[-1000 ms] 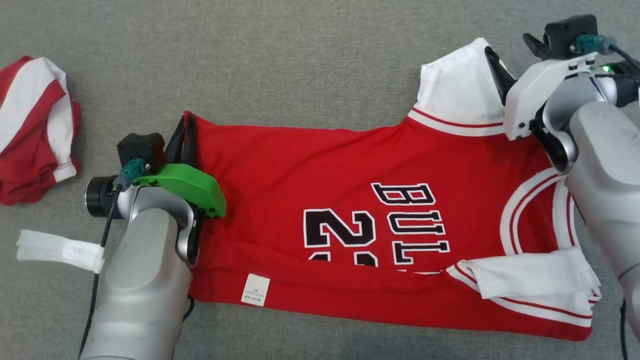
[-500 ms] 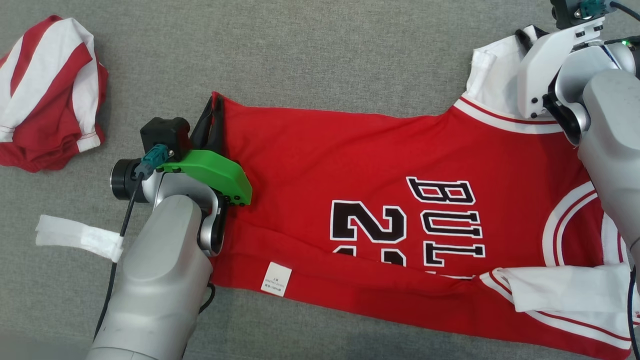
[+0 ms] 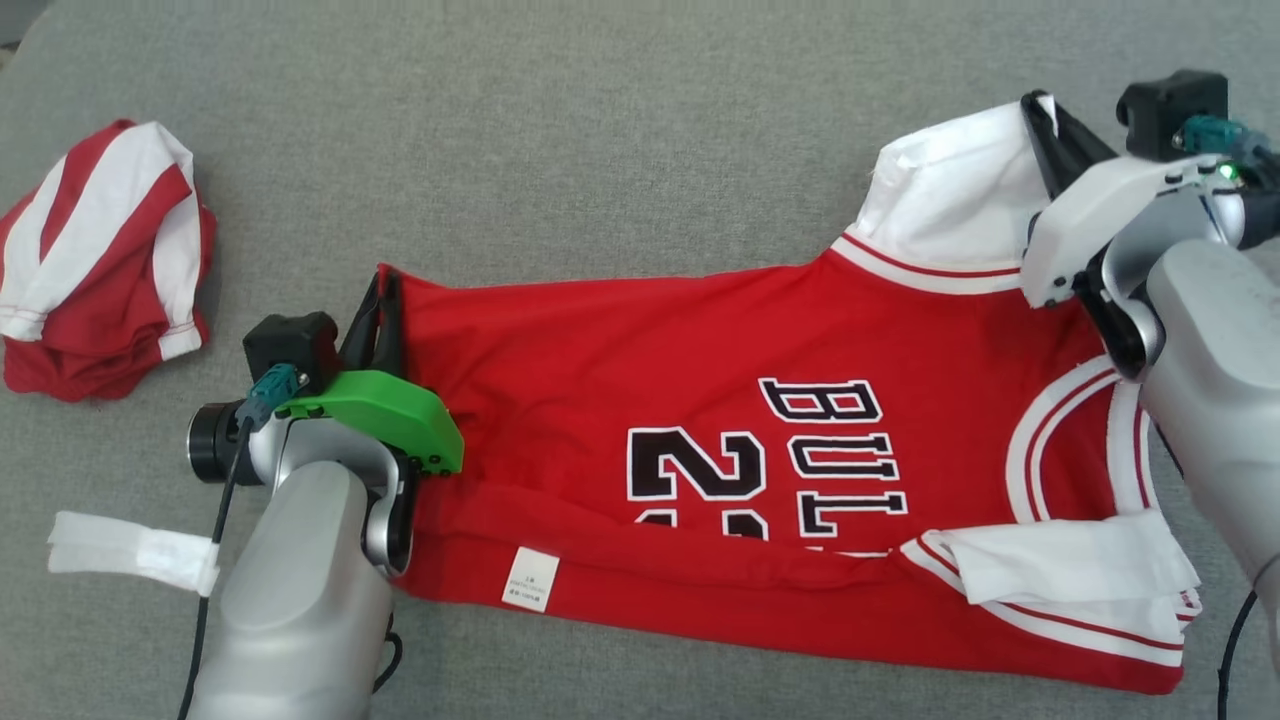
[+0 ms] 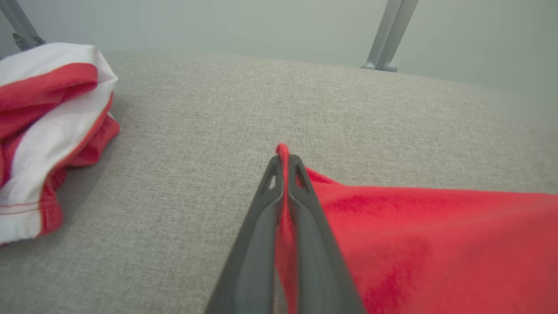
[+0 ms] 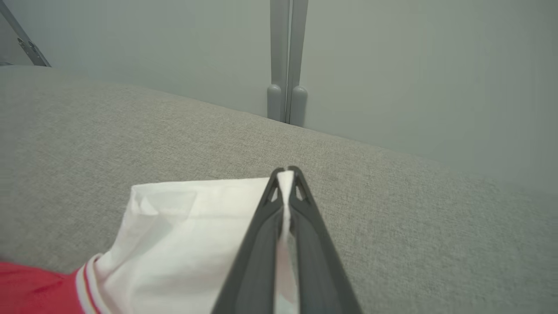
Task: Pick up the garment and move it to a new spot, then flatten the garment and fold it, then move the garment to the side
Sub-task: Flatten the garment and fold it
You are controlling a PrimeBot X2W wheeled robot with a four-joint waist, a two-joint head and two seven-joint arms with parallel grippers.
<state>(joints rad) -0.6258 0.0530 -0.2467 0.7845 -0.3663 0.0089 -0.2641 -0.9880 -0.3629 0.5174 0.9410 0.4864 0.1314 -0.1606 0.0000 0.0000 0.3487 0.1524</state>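
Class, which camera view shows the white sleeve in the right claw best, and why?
The right wrist view: the white sleeve is seen close up, pinched at the tips of the shut right claw. The head view shows the sleeve spread out from above. The left wrist view shows the red hem in the left claw.

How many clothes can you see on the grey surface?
2. The red jersey lies spread across the middle of the grey surface. A crumpled red-and-white garment sits at the far left. Something could be hidden inside that pile.
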